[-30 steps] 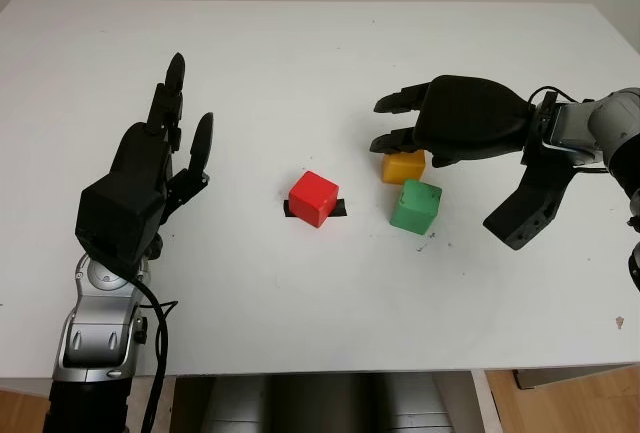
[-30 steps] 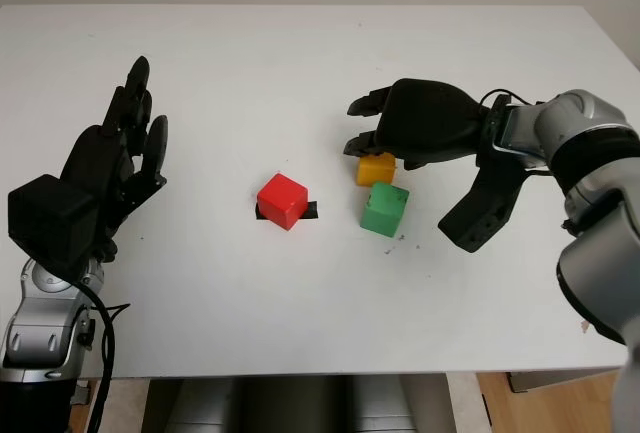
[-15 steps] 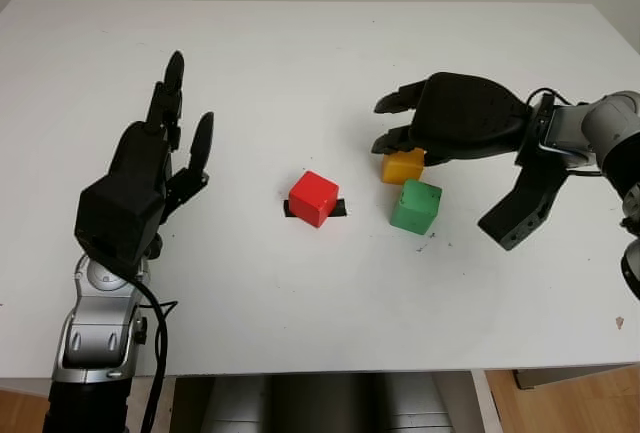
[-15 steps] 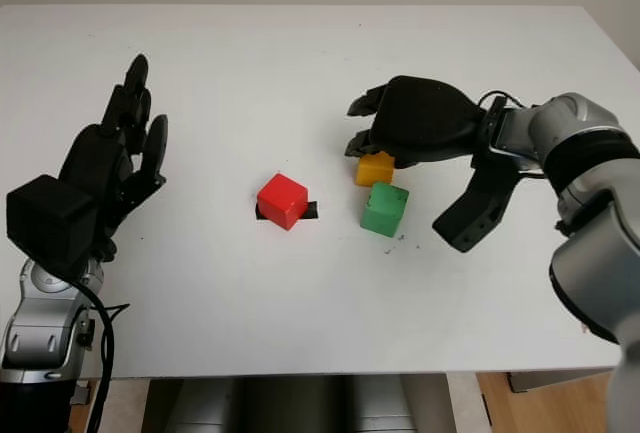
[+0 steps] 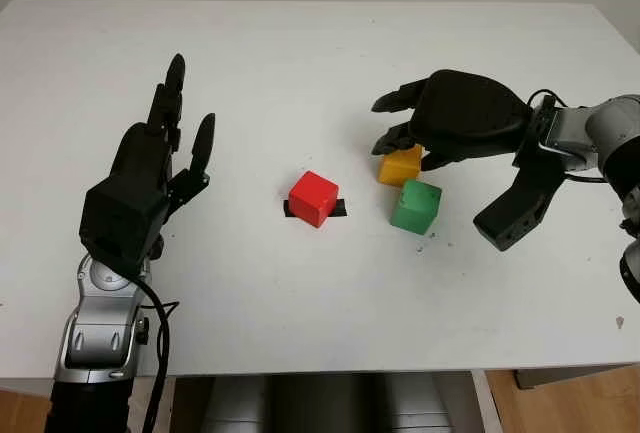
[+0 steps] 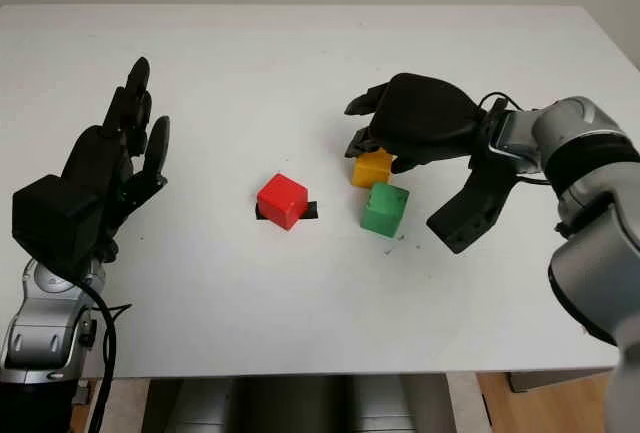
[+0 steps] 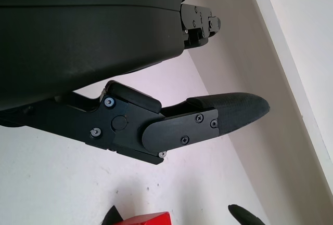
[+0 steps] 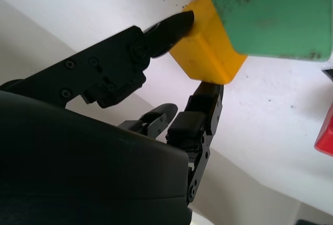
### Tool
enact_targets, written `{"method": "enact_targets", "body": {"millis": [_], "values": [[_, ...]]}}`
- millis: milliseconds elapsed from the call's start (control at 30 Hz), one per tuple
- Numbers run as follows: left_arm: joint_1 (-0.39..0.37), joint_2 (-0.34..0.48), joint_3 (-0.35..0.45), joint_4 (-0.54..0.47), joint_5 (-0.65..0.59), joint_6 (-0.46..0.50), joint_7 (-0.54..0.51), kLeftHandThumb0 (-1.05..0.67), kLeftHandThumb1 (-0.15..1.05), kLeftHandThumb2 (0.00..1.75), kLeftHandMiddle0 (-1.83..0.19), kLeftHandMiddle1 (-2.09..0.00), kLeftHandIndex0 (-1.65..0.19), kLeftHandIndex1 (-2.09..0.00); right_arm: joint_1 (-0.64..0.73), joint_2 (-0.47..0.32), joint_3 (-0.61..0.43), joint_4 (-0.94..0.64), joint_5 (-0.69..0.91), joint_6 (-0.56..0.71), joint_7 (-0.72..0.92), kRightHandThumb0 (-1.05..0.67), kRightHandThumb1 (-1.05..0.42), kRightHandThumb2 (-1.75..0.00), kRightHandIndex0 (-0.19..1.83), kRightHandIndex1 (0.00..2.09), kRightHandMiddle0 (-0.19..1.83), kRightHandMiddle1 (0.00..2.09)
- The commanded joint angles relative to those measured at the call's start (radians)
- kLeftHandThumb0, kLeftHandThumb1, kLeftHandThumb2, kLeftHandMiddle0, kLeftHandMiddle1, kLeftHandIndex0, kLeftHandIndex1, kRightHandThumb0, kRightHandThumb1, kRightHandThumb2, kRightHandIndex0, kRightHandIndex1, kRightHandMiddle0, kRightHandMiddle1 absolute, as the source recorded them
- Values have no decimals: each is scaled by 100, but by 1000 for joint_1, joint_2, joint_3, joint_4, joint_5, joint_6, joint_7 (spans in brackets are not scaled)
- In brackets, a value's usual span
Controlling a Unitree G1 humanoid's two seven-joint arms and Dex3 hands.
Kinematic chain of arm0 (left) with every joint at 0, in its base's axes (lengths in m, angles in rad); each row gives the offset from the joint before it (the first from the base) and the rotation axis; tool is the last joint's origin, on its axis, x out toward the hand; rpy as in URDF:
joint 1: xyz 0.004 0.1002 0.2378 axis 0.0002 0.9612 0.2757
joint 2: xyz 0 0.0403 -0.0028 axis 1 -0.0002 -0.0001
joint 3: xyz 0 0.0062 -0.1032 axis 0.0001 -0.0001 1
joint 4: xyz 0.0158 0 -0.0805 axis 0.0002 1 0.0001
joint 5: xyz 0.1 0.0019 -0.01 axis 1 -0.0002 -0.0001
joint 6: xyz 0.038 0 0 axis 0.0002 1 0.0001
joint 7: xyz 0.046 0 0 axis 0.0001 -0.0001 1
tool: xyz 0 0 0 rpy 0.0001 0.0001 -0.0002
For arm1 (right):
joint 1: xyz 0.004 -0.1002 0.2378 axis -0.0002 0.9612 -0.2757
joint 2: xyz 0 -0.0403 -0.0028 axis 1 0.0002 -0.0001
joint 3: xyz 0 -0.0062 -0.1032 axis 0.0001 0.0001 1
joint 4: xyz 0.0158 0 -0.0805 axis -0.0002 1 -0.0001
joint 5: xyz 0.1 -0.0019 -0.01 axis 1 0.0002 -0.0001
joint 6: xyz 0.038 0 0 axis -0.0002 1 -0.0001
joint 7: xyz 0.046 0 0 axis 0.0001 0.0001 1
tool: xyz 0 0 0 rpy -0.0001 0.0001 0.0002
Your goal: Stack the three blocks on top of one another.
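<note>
- left hand [image 5: 150, 178]: open and holding nothing, standing over the white table [image 5: 300, 293] well to the left of the red block, fingers pointing toward the far edge.
- red block [image 5: 313, 198]: sitting on the table's middle, covering most of a strip of black tape [image 5: 340, 208] that is poking out at its right side; it is serving here as the landmark.
- green block [image 5: 416, 205]: sitting on the table to the right of the red block, apart from it, about level with it.
- yellow block [image 5: 400, 165]: lying right of the red block and a little farther back, just behind the green block and very close to it; whether the two are touching cannot be told.
- right hand [image 5: 455, 123]: reaching in from the right, beyond and to the right of the red block, closing on the yellow block; in the right wrist view one fingertip [image 8: 179, 23] is pressing one yellow face and another finger [image 8: 205, 105] is meeting the opposite corner.
</note>
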Motion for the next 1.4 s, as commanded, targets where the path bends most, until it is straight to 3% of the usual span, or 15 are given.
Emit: {"method": "enact_targets", "body": {"millis": [0, 333, 533, 800, 1033, 1367], "values": [[2, 2, -7, -11, 10, -1, 7, -81, 105, 64, 5, -6, 3, -7, 3, -1, -38, 8, 41, -12, 49, -31, -81, -5, 66, 6, 84, 71], [-6, 7, -13, 9, 16, -23, -1, -76, 105, 67, 5, -5, 4, -6, 7, 3, -244, 10, 306, 6, 461, -26, -85, -6, 56, 2, 78, 74], [-6, 5, -15, 3, 9, -9, -9, -75, 105, 66, 6, -5, 5, -5, 14, 19, -368, 5, 450, 97, 640, -27, -86, -6, 52, 1, 73, 77], [4, 3, -12, -9, -2, 0, -17, -75, 105, 66, 8, -5, 7, -5, 37, 73, -591, -25, 734, 229, 944, -28, -91, -6, 41, 2, 45, 122], [6, 9, -16, -10, 3, 7, -22, -77, 105, 67, 9, -5, 8, -4, 92, 111, -701, -205, 915, 409, 1245, -32, -98, -6, 30, 1, 20, 153], [10, -3, -19, -17, 3, 18, -15, -78, 105, 66, 9, -5, 8, -5, 210, 168, -797, -547, 1101, 760, 1468, -31, -100, -6, 23, 1, 13, 173]]}}
